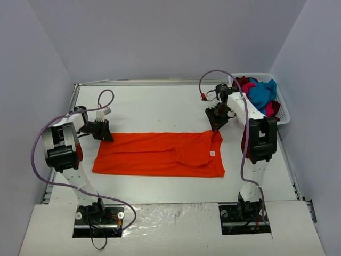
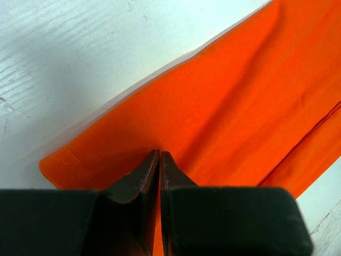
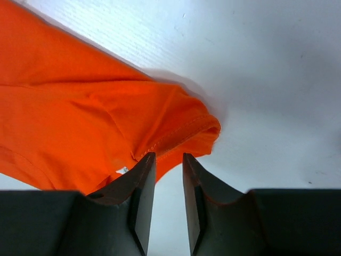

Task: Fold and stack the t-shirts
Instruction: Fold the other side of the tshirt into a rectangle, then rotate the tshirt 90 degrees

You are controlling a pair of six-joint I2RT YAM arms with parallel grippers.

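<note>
The left gripper point(image 2: 160, 154) is clamping shut on the far left hem corner of the orange t-shirt point(image 2: 224, 106), with a thin pinch of cloth running up between its closed fingers. The right gripper point(image 3: 168, 157) is standing narrowly parted and holding nothing. The shirt's bunched far right corner is lying just ahead of one fingertip, possibly brushing it, though the wrist view is too close to say for sure.

From above, the shirt is lying as a long flat band on the table point(image 1: 160, 101), stretching between the two grippers, with one sleeve doubled over the body near its white tag point(image 1: 211, 153).

The main risk is a one-sided lift. If the left arm is pulling while the right has no hold, the band is likely to drag, skew and lose its straight edge. The right fingers, closing where they are, could shut on air or catch only the top layer of the rumpled corner, so the layers peel apart. The left pinch looks shallow and could slip under tension.

The other t-shirts point(image 1: 261, 93) are sitting heaped in the white basket point(image 1: 285, 114) at the far right, well apart.
</note>
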